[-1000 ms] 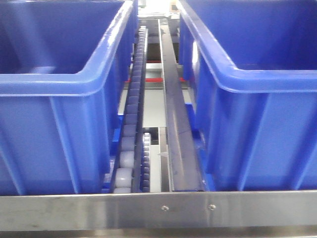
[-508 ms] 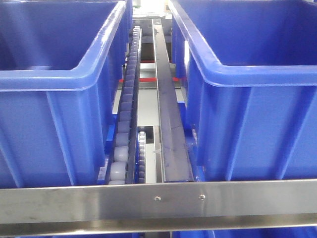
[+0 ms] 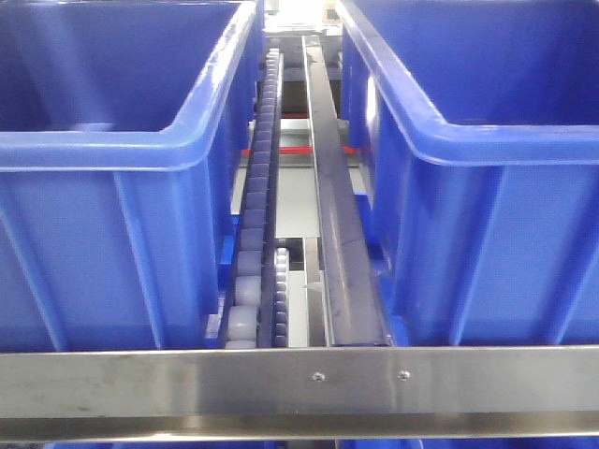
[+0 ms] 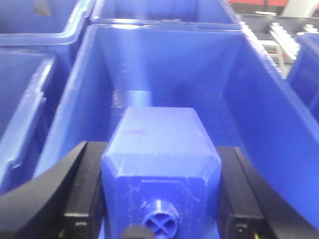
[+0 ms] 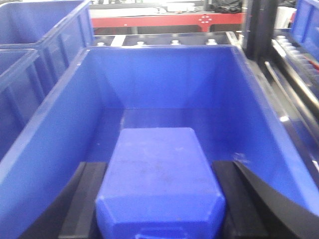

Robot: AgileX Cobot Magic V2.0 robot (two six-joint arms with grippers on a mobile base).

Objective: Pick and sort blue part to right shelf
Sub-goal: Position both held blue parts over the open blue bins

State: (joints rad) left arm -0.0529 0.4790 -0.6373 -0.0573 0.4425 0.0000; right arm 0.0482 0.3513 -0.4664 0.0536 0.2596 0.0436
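In the right wrist view my right gripper (image 5: 159, 172) is shut on the blue part (image 5: 157, 149), a dark-blue block with sloped shoulders. Its cap end is cut off by the frame's bottom edge. The part hangs over a large blue bin (image 5: 164, 74). My left gripper (image 4: 159, 167) is shut on a similar blue block (image 4: 159, 144) with a small round knob (image 4: 160, 221), held over another blue bin (image 4: 164, 64). The front view shows the right shelf's steel front rail (image 3: 187, 379) with two screws. Neither gripper appears in that view.
Two large blue bins (image 3: 103, 206) (image 3: 505, 206) stand on the shelf on either side of a grey roller track (image 3: 255, 234) and a steel divider bar (image 3: 337, 234). More blue bins (image 4: 30, 30) flank the left one. A red frame (image 5: 169, 20) runs behind.
In the front view the shelf drifted left, then back right. The front rail sits a little higher in the frame than at first.
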